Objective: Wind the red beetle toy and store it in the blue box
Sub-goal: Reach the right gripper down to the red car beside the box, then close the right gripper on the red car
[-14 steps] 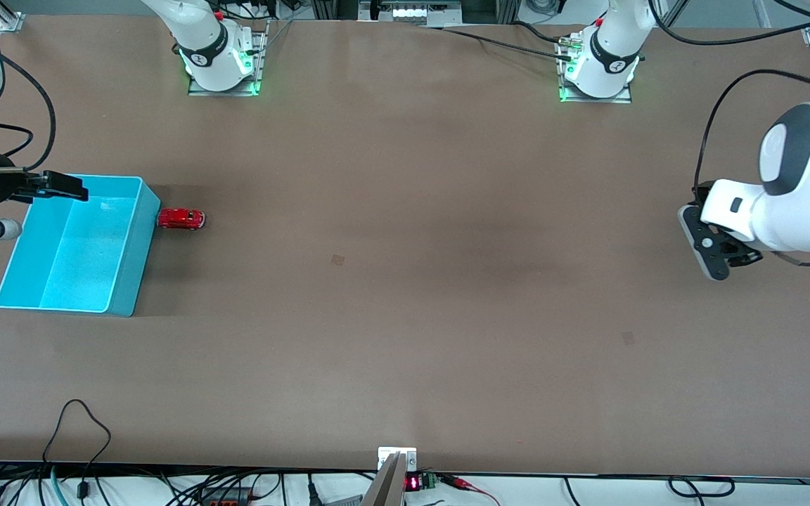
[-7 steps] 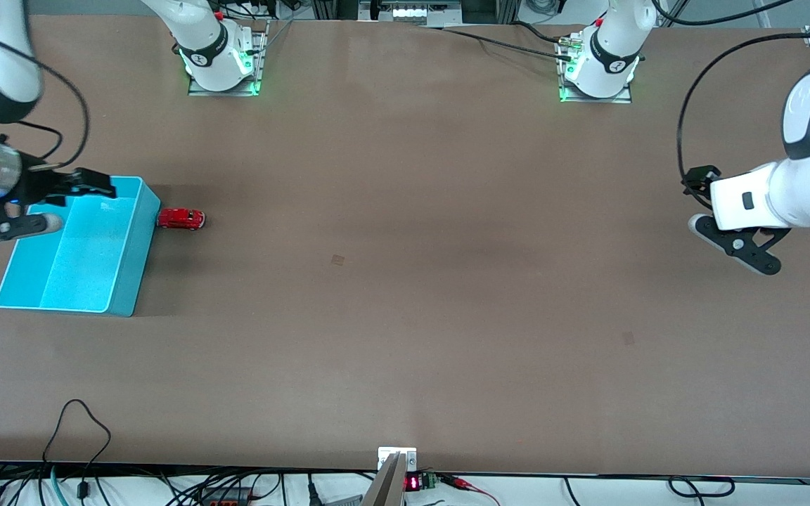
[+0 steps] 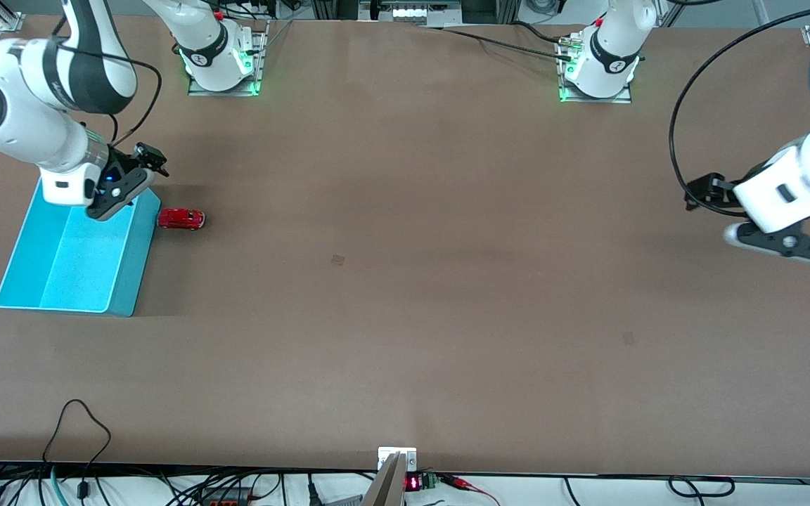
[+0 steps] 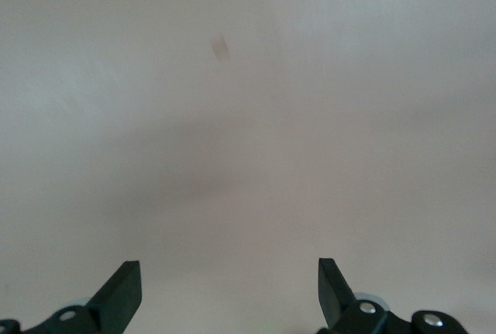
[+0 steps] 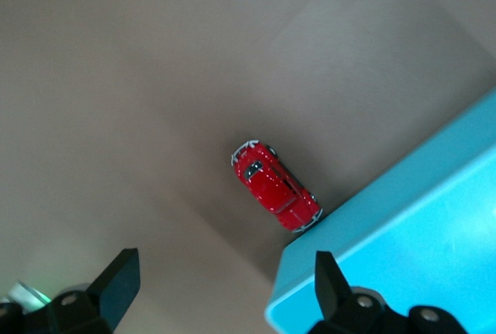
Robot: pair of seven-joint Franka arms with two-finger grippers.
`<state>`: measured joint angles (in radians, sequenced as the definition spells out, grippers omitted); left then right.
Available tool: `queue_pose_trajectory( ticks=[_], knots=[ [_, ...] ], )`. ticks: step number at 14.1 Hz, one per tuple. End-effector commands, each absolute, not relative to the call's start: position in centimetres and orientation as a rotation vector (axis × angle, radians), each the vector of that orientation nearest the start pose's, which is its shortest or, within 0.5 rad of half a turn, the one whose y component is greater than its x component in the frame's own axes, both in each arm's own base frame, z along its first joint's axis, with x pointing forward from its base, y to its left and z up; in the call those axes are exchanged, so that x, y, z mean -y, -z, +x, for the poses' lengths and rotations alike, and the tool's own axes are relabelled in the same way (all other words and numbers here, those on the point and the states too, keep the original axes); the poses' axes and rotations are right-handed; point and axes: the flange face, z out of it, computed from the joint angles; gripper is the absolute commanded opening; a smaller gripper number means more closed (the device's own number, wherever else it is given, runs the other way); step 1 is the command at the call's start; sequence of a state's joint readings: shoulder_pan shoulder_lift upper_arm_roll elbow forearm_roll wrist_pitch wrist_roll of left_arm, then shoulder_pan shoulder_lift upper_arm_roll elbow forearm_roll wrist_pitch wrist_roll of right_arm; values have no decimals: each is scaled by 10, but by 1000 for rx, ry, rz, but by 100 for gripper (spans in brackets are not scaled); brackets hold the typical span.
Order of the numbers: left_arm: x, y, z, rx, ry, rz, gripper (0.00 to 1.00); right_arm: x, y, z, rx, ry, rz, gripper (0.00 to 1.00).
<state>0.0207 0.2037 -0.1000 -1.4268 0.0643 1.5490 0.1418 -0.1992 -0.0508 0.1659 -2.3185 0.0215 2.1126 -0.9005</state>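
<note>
Jaws spread wide and empty, the right gripper hangs over the blue box's corner. The red beetle toy sits on the tabletop, its tail seemingly touching the box wall. That wall crowds one side: descending there, a finger could strike the rim or flick the car away. The left gripper, also open and empty, waits over bare tabletop at its own end.
</note>
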Motion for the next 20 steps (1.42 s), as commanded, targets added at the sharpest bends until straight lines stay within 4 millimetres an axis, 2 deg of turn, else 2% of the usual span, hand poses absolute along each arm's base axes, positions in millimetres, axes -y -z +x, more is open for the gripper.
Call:
queue_pose_trajectory(
  ticks=[1,3,5,8,13,15,18,19,20],
  knots=[
    [22,-568,569,-277,-10,-3128,100,29,-316,475,1540,-147,-2641,100],
    [21,-566,552,-196,-34,-3135,100,29,-292,470,1676,-73,-2594,100],
    [21,-564,548,-101,-106,-3139,100,28,-270,470,1785,-20,-2543,100],
    [22,-565,546,-101,-123,-3137,100,27,-237,473,1956,40,-2430,100],
    [23,-569,544,-108,-149,-3136,100,25,-193,474,2067,92,-2341,100],
    [23,-569,544,-111,-152,-3136,100,24,-181,472,2065,99,-2338,100],
    [25,-569,544,-118,-152,-3135,100,25,-179,471,2065,98,-2336,100],
    [25,-569,544,-118,-152,-3135,100,25,-179,471,2074,98,-2328,88],
    [25,-569,544,-120,-152,-3135,100,25,-179,472,2090,98,-2314,63]
  ],
)
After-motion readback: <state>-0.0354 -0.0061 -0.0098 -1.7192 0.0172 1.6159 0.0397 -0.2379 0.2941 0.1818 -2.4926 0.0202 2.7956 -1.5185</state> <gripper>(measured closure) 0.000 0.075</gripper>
